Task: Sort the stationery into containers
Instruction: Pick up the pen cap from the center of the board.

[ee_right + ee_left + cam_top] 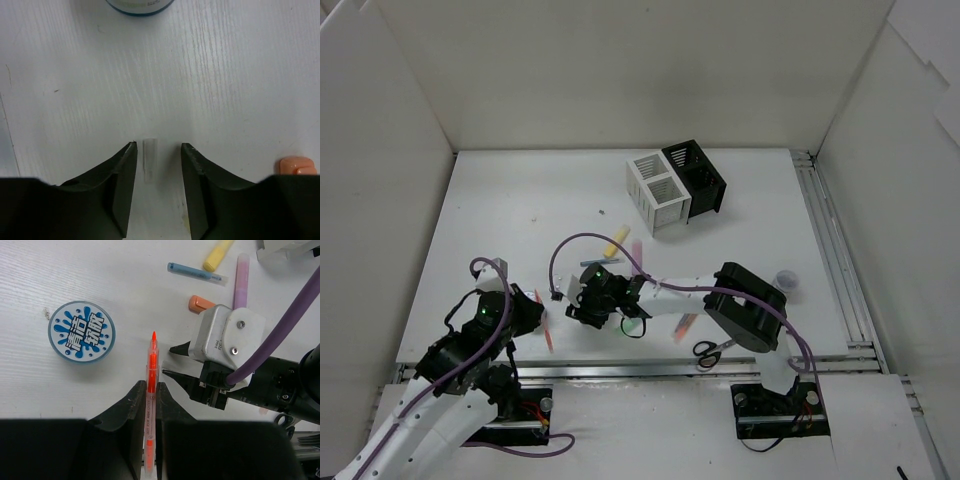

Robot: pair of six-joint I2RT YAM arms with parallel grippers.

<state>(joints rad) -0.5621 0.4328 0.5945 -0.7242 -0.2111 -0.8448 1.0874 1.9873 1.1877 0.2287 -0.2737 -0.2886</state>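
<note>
— While clamped on the thin red pencil [152,347], closed all the way?
— Yes: left tool [150,386] shut on it, pads pinching the clear lower part and leaving only the short red-tip end free ahead.
— Why gripped so near the tip?
— Probably to keep a long free end for lowering into a holder, or for passing across. Only a guess.
— Pointing which way?
— Long axis crosswise to the left tool's own line, tip toward the far side. Lifted clear of the surface [100,270].
— And the right tool [157,150]?
— Jaws parted, gripping nothing. Between them, untouched, a small pale translucent piece [150,160] on the surface; cannot tell what. Seen from the left wrist, tips just beside the pencil on its right, facing it side-on. Possibly placed so for a handover.
— Around the pencil?
— Near on its left, apart from it, the round jar [81,331] with blue splashes. Ahead and to the right, the orange marker [201,302], purple marker [241,280], blue marker [196,273] and yellow marker [218,255], all lying flat, none touching the pencil.
— Holders?
— Joined pair, white holder [658,190] and black holder [698,175], upright at the far side, well apart from both tools. Pencil not yet sorted.
</note>
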